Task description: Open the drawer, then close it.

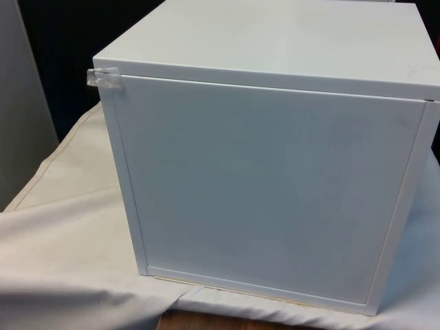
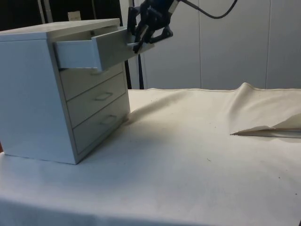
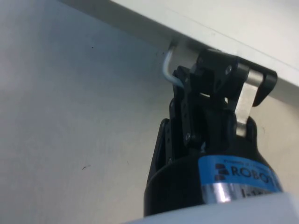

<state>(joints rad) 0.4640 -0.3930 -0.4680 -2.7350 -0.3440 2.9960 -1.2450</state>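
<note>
Chest of drawers [image 2: 56, 94] stands on the table's white cloth [image 2: 197, 160], white, with its drawer fronts facing away from the front camera. In the front view its plain back panel [image 1: 268, 185] and flat top [image 1: 275, 38] face the camera; a scrap of clear tape [image 1: 104, 78] sticks to the upper corner on the front view's left.

Side view: top drawer [image 2: 96, 49] is pulled well out of the carcass — its side wall and front stand clear of the three lower drawers [image 2: 96, 110], which sit flush and closed, each with a small handle on its face.

Gripper [image 2: 141, 38] is at the front of the open top drawer, arm coming in from above, with a black cable [image 2: 211, 13] trailing off behind it. In the wrist view the black fingers [image 3: 205, 93] are closed around the thin white wire handle [image 3: 167, 70] — the curved end of the handle shows just beside them, bending back into the drawer front [image 3: 224, 28]. Jaws look clamped tight on the handle, with no gap visible between them.

Cloth is rumpled in the side view, with a raised fold [image 2: 263, 113] well apart from the chest. Wooden table edge [image 1: 206, 322] shows below the cloth in the front view.
</note>
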